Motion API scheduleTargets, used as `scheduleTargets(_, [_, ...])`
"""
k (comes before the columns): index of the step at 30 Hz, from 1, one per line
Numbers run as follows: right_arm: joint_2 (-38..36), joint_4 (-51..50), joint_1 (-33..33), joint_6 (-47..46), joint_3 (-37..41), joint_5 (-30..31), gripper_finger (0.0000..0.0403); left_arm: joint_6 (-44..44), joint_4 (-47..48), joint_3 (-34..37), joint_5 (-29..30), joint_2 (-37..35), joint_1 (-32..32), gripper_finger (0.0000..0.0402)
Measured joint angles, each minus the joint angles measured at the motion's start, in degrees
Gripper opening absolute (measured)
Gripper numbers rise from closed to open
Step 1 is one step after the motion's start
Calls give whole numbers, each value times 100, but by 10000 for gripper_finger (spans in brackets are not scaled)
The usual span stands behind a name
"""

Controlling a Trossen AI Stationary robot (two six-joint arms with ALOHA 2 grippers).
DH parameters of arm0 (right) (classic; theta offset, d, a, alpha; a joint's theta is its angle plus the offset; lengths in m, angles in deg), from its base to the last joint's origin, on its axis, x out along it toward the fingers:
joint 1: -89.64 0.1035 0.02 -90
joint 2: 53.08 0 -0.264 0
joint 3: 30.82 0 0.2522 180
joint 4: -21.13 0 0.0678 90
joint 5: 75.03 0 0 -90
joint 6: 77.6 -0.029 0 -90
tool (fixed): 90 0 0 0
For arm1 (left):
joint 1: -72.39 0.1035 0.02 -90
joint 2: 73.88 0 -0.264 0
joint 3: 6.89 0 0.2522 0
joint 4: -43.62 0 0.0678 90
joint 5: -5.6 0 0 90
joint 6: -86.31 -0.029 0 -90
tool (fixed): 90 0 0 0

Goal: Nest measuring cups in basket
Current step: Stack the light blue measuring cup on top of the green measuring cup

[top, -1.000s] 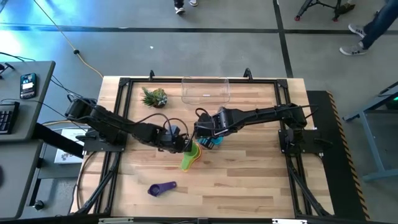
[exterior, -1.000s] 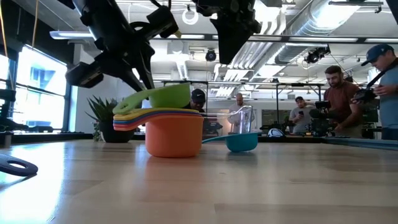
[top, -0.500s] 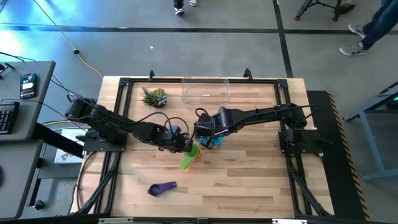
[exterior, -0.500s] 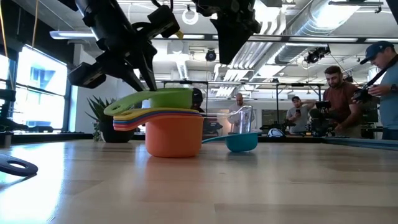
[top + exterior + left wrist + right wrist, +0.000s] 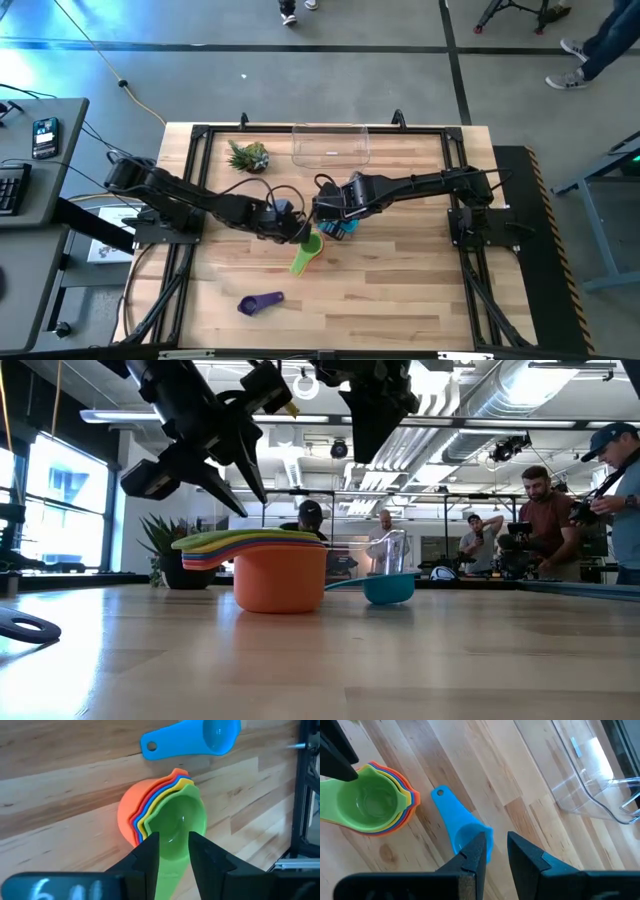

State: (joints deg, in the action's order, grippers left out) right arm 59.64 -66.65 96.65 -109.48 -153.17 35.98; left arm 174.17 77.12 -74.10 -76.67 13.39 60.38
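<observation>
A nested stack of measuring cups stands on the table near its middle, with an orange cup [image 5: 280, 582] at the bottom and a green cup [image 5: 182, 822] on top. The green cup's handle [image 5: 300, 265] points toward the near left. My left gripper [image 5: 174, 840] hovers open just above that handle, one finger on either side. A teal-blue cup [image 5: 465, 827] lies on the wood beside the stack. My right gripper [image 5: 495, 840] hangs well above it, slightly open, with nothing between its fingers. A purple cup [image 5: 262, 302] lies alone near the front edge. The clear basket [image 5: 330, 145] stands at the far edge.
A small spiky green plant [image 5: 248, 155] stands at the far left of the table, left of the basket. Bare wood stretches across the near right half. People stand in the room beyond the table's far side.
My left gripper has opened and let go of the green cup. The cup, which was held tilted with its bowl above the stack, has dropped into the stack and now sits level in it. The right arm has kept still.
</observation>
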Motion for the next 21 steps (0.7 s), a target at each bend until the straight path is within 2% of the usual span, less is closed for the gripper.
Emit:
scheduleTargets(3, [0, -42, 0, -19, 0, -55, 71, -285, 13, -2, 6, -46, 0, 89])
scheduleTargets(10, [0, -69, 0, -186, 0, -653, 71, -1148, 93, -4, -65, -285, 0, 78])
scheduleTargets(16, [0, -416, 15, -871, 17, -774, 71, -1843, 889, -2, -180, -770, 0, 81])
scheduleTargets(21, [3, -370, 82, -1673, 421, -1015, 71, -2422, 1713, 4, -116, -1322, 4, 79])
